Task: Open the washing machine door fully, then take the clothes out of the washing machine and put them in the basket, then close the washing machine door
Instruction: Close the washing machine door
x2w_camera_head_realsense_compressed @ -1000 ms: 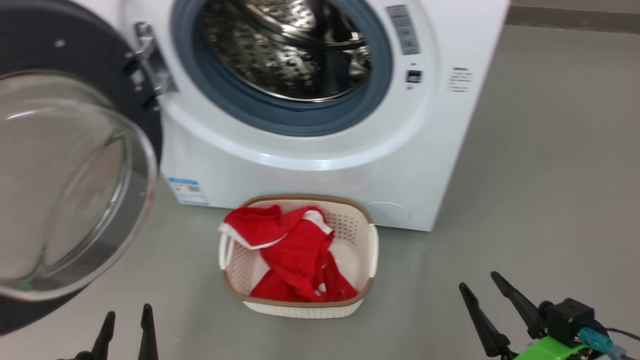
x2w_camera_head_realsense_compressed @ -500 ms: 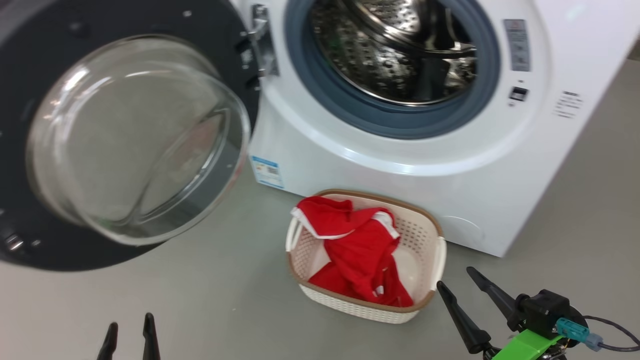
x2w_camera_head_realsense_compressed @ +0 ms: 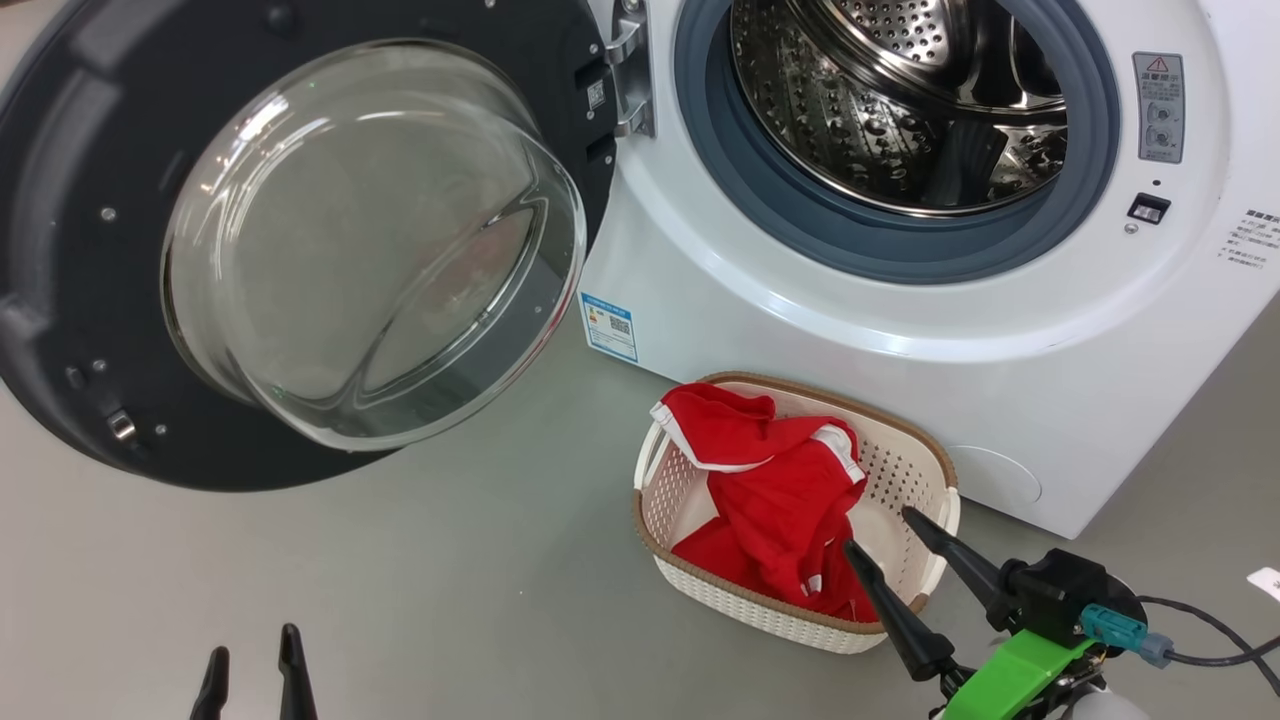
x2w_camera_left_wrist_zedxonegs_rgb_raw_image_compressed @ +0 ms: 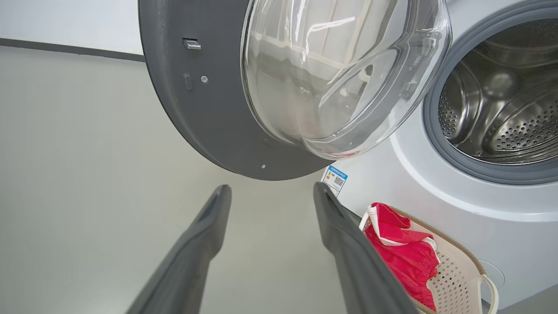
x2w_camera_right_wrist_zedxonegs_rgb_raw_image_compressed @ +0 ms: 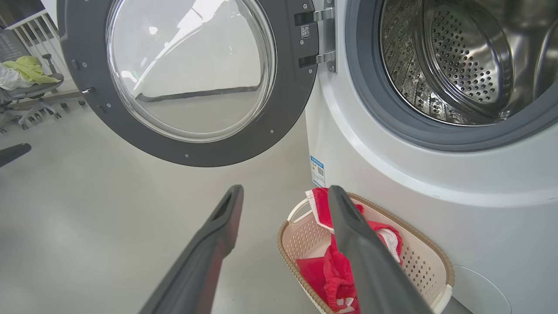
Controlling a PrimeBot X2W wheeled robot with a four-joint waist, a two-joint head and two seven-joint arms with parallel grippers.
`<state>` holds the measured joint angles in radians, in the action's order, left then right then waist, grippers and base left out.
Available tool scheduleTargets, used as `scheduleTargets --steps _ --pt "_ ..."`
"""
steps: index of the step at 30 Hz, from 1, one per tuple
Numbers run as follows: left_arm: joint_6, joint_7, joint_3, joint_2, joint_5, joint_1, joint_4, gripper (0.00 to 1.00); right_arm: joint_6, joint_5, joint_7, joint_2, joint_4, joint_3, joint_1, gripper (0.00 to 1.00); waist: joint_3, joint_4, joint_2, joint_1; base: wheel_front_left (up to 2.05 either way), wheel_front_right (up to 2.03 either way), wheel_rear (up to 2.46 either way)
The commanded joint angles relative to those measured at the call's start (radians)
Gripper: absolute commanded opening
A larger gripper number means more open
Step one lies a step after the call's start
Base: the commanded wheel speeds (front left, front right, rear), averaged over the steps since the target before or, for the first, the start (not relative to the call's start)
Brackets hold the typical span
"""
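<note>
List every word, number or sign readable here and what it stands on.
Blue-bordered label on the washing machine: QR code, print too small.
Grey sticker on its front: red warning triangle, text too small.
Small sticker on the washing machine door: QR code only.
No words legible.

a bare indoor test room or lab is indicated rather than a furnished home. a white washing machine (x2w_camera_head_realsense_compressed: 760, 300) is set directly on a smooth, plain grey floor (x2w_camera_head_realsense_compressed: 400, 600). a white wall (x2w_camera_left_wrist_zedxonegs_rgb_raw_image_compressed: 65, 17) with a dark skirting strip (x2w_camera_left_wrist_zedxonegs_rgb_raw_image_compressed: 65, 47) is seen behind. a wheeled office chair (x2w_camera_right_wrist_zedxonegs_rgb_raw_image_compressed: 26, 93), draped with yellow-green cloth (x2w_camera_right_wrist_zedxonegs_rgb_raw_image_compressed: 30, 69), is parked at the far side.
</note>
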<state>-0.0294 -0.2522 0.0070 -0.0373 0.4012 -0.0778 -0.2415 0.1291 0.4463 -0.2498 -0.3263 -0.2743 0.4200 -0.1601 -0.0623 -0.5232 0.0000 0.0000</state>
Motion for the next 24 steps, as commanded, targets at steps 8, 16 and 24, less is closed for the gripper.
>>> scheduleTargets --steps 8,16,24 --pt "0.014 -0.010 0.032 -0.013 0.017 0.017 0.051 0.94 0.002 0.022 -0.012 -0.013 0.009 0.037 -0.041 1.00 -0.004 0.000 0.0000 0.0000 0.00 0.00 0.00" --pt "-0.049 -0.010 0.120 -0.018 0.008 0.098 0.179 0.00 0.002 0.022 -0.012 -0.009 0.015 0.014 -0.019 1.00 -0.007 0.002 0.0000 0.0000 0.00 0.00 0.00" --pt "-0.092 -0.010 0.257 -0.157 0.083 0.334 0.258 0.00 0.002 0.007 -0.012 -0.014 0.030 -0.015 -0.008 1.00 -0.039 0.014 0.0000 0.0000 0.00 0.00 0.00"
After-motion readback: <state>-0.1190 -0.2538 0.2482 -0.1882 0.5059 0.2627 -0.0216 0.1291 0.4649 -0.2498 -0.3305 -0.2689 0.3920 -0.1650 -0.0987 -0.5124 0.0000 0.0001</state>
